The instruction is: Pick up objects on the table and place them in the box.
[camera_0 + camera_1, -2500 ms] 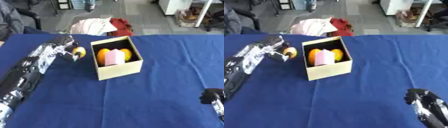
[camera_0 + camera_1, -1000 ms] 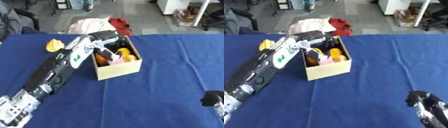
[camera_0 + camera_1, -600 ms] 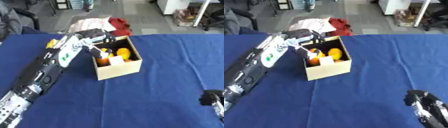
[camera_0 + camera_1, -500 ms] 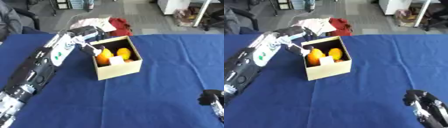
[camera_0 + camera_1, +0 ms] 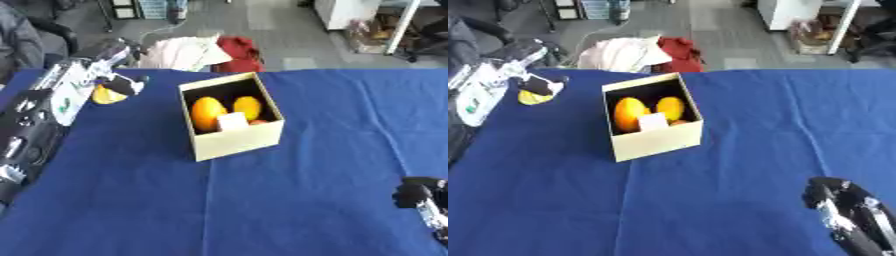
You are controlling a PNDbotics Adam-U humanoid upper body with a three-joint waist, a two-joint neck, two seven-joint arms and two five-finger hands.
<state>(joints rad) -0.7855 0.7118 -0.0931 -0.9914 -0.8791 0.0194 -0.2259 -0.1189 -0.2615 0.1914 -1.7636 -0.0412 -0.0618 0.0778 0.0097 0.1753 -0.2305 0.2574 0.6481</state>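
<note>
Resting low in the near right corner, the right hand [image 5: 837, 202] shows only as a dark cluster of fingers over the blue table [image 5: 289, 200], and whether they are curled or straight cannot be told; it touches nothing. Farther in, near the middle of the table, stands the box [image 5: 229, 115], a pale cardboard cube with its top open, set slightly askew to the table edges. Inside it lie two orange-yellow rounded objects [image 5: 207, 112] side by side, with a small pale block [image 5: 233, 121] in front of them against the near wall and a sliver of something reddish beside that block. To the left of the box and a little farther back, a yellow object [image 5: 108, 95] lies on the cloth near the table's far left edge, well apart from the box. The left arm comes in along the left side, and the left hand [image 5: 121, 84] is over that yellow object, its dark fingers overlapping the top of it in the view; they are not closed round it, but whether they touch it at all cannot be made out. Beyond the table, on the grey floor, lies a heap of white and red cloth [image 5: 201, 52].
</note>
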